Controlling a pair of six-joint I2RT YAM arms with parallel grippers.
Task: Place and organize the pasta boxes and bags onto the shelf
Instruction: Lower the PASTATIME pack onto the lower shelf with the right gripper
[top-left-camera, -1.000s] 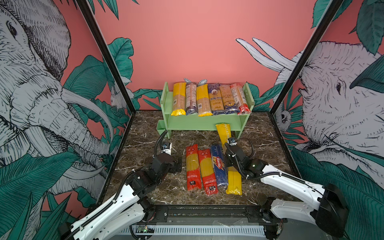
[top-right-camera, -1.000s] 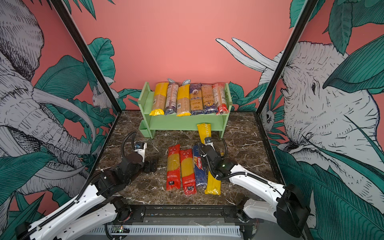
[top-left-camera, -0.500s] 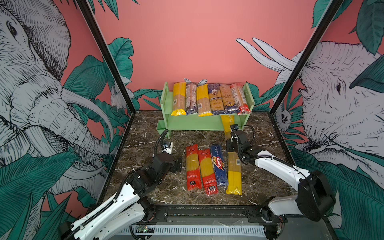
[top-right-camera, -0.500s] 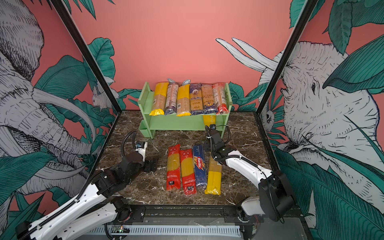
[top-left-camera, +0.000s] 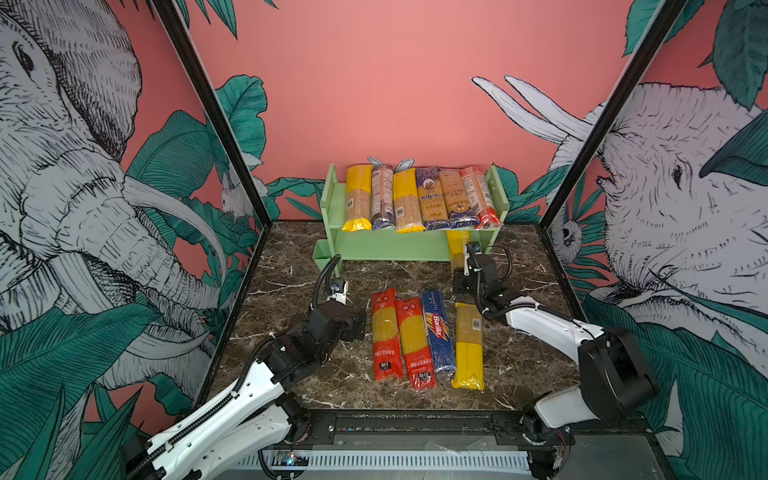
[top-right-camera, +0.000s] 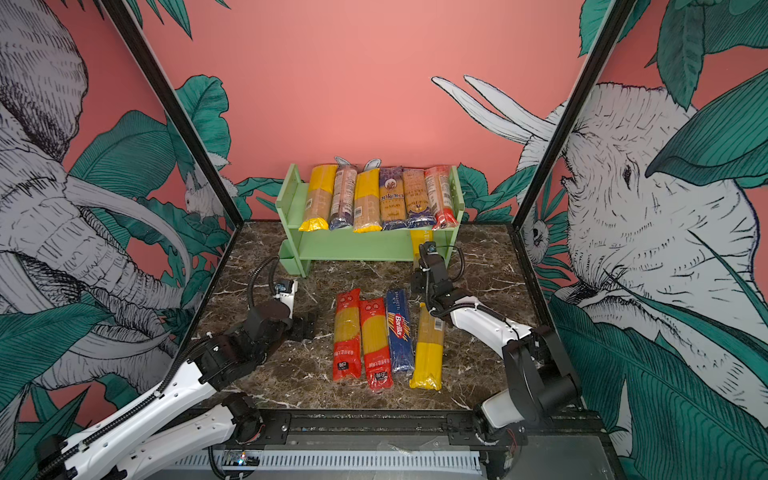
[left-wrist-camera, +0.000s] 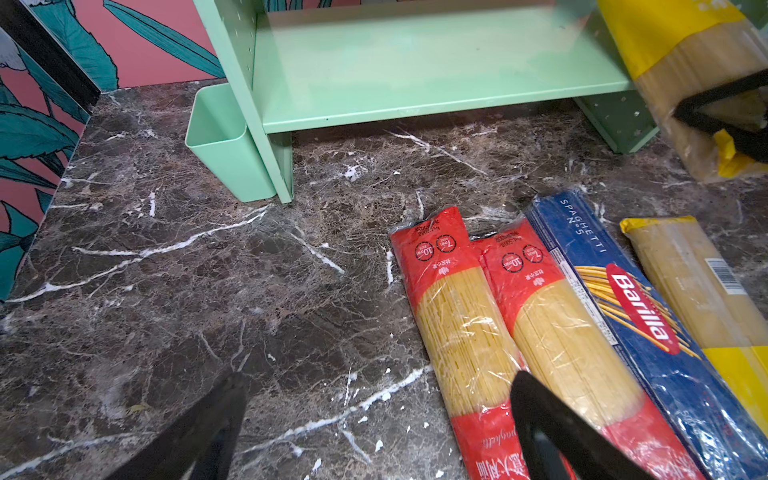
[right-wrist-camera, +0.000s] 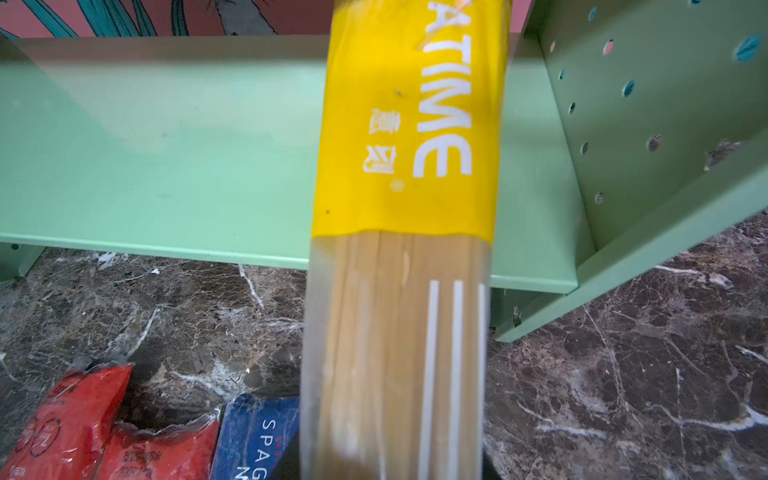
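Right end effector (top-left-camera: 460, 270) grips yellow-ended spaghetti pack (right-wrist-camera: 407, 166) over lower tier of shelf (top-left-camera: 390, 249) at 12 o'clock; left end effector (top-left-camera: 358, 326) wide open, 9 o'clock of four worktop packs (top-left-camera: 415, 340).

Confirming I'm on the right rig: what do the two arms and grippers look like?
Both have glossy white shell links, bulky black joints and a black cable looping above the wrist. The left arm carries ribbed black conduit along its white link; the right arm has a large rounded black elbow housing. The left gripper has plain black tapered fingers.
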